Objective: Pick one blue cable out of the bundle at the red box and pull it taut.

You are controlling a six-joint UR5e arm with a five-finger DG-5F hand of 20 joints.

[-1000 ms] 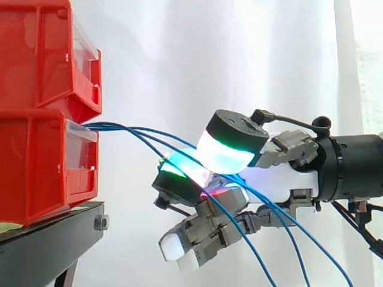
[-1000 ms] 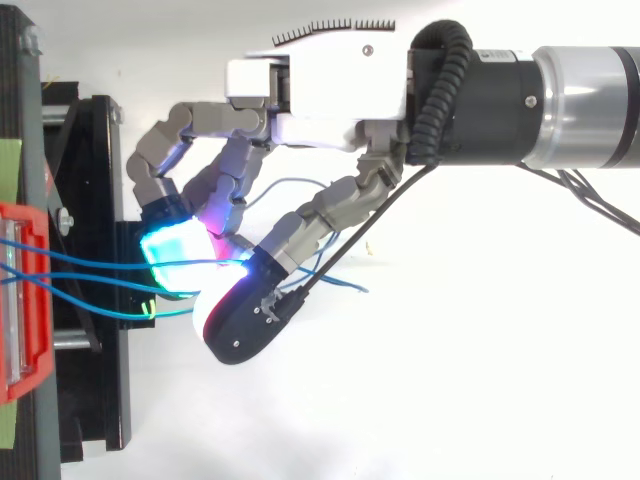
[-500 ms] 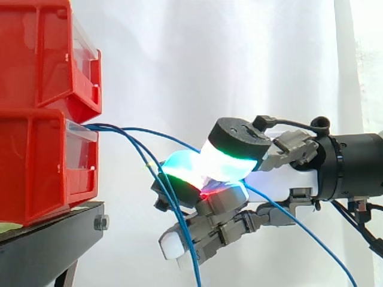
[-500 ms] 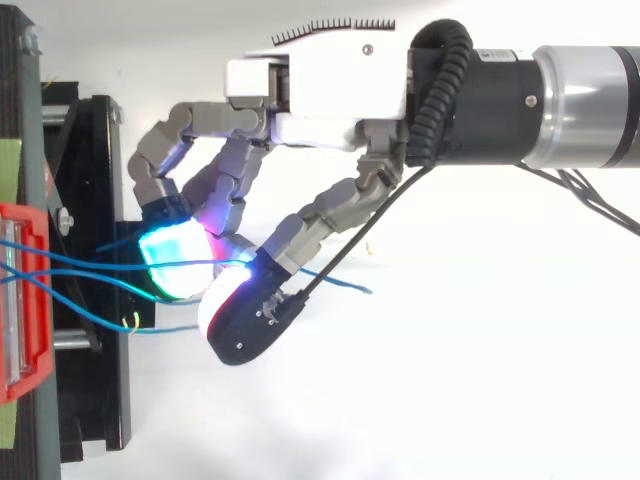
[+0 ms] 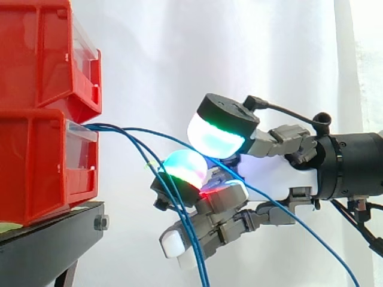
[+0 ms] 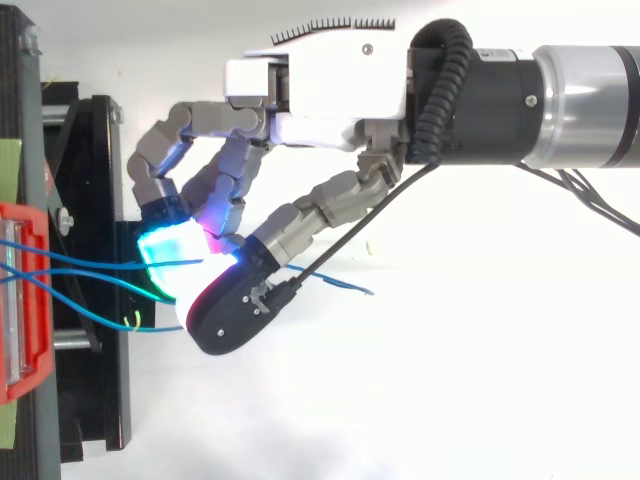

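Two stacked red plastic storage bins (image 5: 42, 161) sit at 9 o'clock in the side view on a black metal stand (image 5: 48, 239), before a white curtain (image 5: 179, 60). A bundle of thin blue cables (image 5: 111, 127) comes out of the lower bin's clear front edge and fans out toward 3 o'clock. One thin blue cable (image 5: 161, 134) arcs from there to the robot's white-and-grey hand (image 5: 269, 179), which reaches in from 3 o'clock with its tips aimed at the bins. The cable enters the hand at its glowing end and leaves on the far side, slanting down toward 5 o'clock. Whether the hand is clamped on this cable or merely has it running through cannot be told. The other two blue cables (image 5: 190, 251) sag from the bin and drop toward 6 o'clock, crossing in front of the hand's lower part. In the top view the hand (image 6: 320, 85) lies just beside the stand, at its 3 o'clock.
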